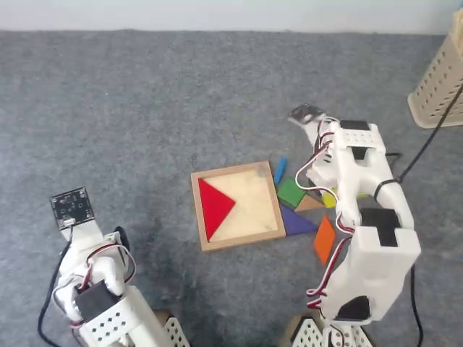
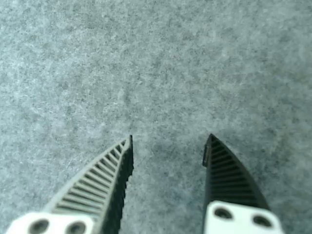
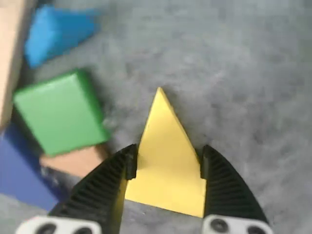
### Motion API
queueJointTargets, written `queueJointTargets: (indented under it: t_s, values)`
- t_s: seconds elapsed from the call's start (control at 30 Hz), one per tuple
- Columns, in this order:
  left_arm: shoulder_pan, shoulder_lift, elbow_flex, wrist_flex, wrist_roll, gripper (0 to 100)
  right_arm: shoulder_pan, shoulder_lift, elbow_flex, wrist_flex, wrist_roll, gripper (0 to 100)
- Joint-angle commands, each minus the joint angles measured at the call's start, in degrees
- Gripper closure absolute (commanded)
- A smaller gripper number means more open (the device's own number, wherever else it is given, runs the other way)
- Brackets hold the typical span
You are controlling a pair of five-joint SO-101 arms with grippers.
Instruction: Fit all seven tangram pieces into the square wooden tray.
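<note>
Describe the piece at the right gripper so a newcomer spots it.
Find the wooden tray; loose pieces lie on the carpet beside it. Past the green square, the yellow triangle lies between the fingers of the right gripper. It's the only yellow piece.

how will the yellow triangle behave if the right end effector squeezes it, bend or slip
The yellow triangle looks like a solid flat block, so probably stiff and light. Its sides taper toward the tip, so the right end effector could squeeze it out sideways. Lying flat on the carpet, it likely won't roll or tip.
</note>
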Motion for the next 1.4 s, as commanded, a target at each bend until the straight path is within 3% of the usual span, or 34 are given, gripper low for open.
queueJointTargets:
  t_s: [0.0, 0.2, 0.37, 0.53, 0.77, 0.9, 1.37]
  values:
    - [0.2, -0.6, -1.1, 0.2, 0.5, 77, -0.1, -1.1, -4.6, 0.5, -10.3, 85.8]
    - [0.2, -0.6, -1.1, 0.2, 0.5, 77, -0.1, -2.2, -14.9, 5.8, -21.3, 85.8]
    - [0.2, -0.6, -1.1, 0.2, 0.5, 77, -0.2, -4.8, -24.1, 13.8, -22.6, 85.5]
    - [0.2, -0.6, -1.1, 0.2, 0.5, 77, -0.2, -10.7, -21.2, 20.4, -9.3, 85.0]
    - [0.2, -0.6, -1.1, 0.2, 0.5, 77, 1.1, -26.7, 6.4, 10.0, 11.4, 69.7]
    - [0.2, -0.6, -1.1, 0.2, 0.5, 77, 0.7, -27.1, 13.6, 4.3, 14.4, 66.3]
    - [0.2, -0.6, -1.1, 0.2, 0.5, 77, -0.7, -10.5, 10.2, 0.6, 20.3, 66.3]
